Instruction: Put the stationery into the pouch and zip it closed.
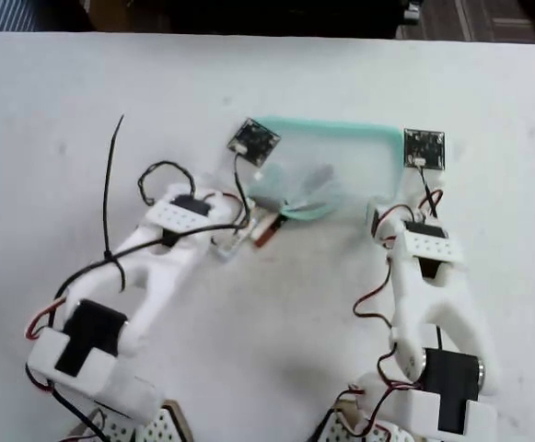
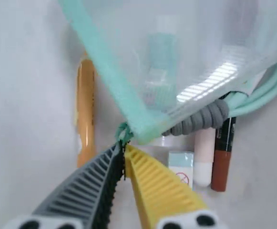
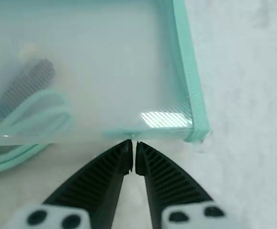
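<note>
Your left gripper (image 2: 124,147) pinches the pouch (image 2: 186,47) by its teal corner; your right gripper (image 3: 133,145) is nipped onto its edge at the other end. The pouch lies on the counter (image 1: 276,322) between them, with an orange pen (image 2: 86,105) beside the pinched corner.

The pouch (image 3: 105,71) is smooth, see-through plastic with a woven edge. The orange pen (image 2: 86,109) looks glossy. The left gripper (image 2: 124,151) and right gripper (image 3: 132,151) are ridged plastic. The table (image 1: 267,83) is matt.

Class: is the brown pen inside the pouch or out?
Not fully in: the brown pen pokes out bare on the table beyond the pouch edge.
</note>
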Robot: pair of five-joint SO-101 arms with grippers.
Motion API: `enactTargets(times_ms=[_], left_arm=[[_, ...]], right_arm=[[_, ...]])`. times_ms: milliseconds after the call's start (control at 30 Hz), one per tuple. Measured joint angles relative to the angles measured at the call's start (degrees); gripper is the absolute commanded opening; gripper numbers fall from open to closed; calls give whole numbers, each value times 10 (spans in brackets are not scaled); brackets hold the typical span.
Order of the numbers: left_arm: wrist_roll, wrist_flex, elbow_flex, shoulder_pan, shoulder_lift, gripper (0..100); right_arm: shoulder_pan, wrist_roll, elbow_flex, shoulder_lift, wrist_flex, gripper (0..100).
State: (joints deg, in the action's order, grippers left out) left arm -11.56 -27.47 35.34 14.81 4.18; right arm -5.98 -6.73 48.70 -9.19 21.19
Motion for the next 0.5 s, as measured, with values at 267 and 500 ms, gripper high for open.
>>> enactTargets(times_ms=[267,500], left_arm=[[29,-61,98,1,-232,20],[15,-69,268,81,-562,24]], right_arm=[[0,0,0,0,0,18],[0,0,0,0,0,18]])
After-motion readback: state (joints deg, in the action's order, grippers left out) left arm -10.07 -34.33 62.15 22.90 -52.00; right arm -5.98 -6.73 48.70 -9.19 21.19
